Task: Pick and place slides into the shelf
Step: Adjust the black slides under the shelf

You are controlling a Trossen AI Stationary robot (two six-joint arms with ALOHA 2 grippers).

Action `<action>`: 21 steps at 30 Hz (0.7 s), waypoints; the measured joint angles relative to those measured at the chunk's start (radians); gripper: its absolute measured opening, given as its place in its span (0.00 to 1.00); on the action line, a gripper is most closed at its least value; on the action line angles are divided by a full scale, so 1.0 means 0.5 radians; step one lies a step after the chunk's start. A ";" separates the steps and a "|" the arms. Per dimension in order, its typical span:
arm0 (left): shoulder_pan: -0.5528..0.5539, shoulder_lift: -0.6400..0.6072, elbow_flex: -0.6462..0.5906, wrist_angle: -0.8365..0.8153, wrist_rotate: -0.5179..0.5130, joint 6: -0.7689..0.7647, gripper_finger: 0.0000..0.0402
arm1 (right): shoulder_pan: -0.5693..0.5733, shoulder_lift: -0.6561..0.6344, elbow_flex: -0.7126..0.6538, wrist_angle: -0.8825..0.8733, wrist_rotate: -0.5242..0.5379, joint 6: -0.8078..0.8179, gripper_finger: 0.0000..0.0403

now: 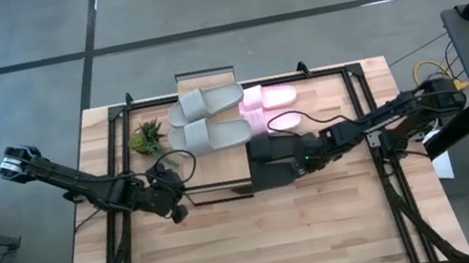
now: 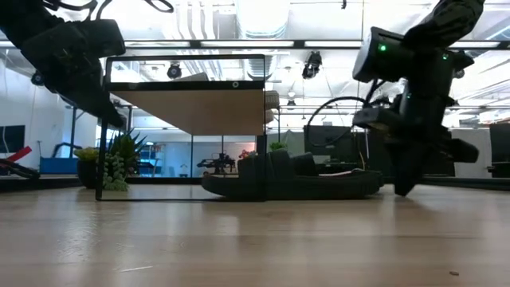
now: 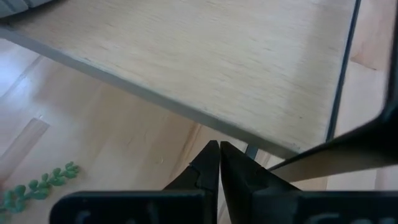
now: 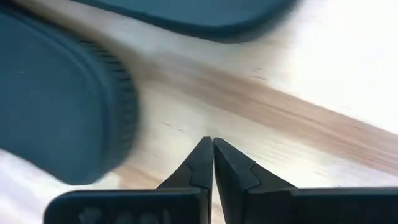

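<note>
Slides on and beside small wood-topped black-framed shelf [image 1: 207, 83].
Grey foam pair [image 1: 208, 117] atop shelf; pink pair [image 1: 269, 98] and black pair [image 1: 269, 159] beside it. Left jaws [image 3: 219, 163] closed empty near shelf; right jaws [image 4: 212, 158] closed empty beside black pair.

Two grey slides [image 1: 206, 117], two pink slides [image 1: 269, 98], two black slides [image 1: 271, 161], one shelf [image 1: 206, 79].

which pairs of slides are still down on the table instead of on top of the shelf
The black and pink slides. They lie on the table beside the shelf, the black pair under the right hand; the grey slides sit on top.
</note>
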 joint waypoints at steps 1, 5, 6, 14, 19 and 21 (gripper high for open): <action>0.000 -0.002 0.000 -0.012 -0.002 0.000 0.00 | 0.000 -0.010 0.000 -0.043 0.022 0.013 0.02; 0.000 -0.003 0.000 -0.015 -0.004 -0.001 0.00 | -0.016 -0.040 0.000 -0.142 0.175 0.089 0.02; 0.000 -0.003 0.000 -0.015 -0.004 -0.001 0.00 | -0.030 -0.045 0.000 -0.146 0.214 0.101 0.02; 0.000 -0.003 0.000 -0.025 -0.003 -0.001 0.00 | -0.241 -0.047 0.001 -0.140 0.417 0.069 0.02; 0.000 -0.003 0.000 -0.026 -0.003 -0.002 0.00 | -0.375 -0.047 0.001 -0.131 0.427 -0.055 0.02; 0.001 -0.003 0.000 -0.027 -0.003 -0.002 0.00 | -0.415 -0.043 0.001 -0.100 0.415 -0.119 0.02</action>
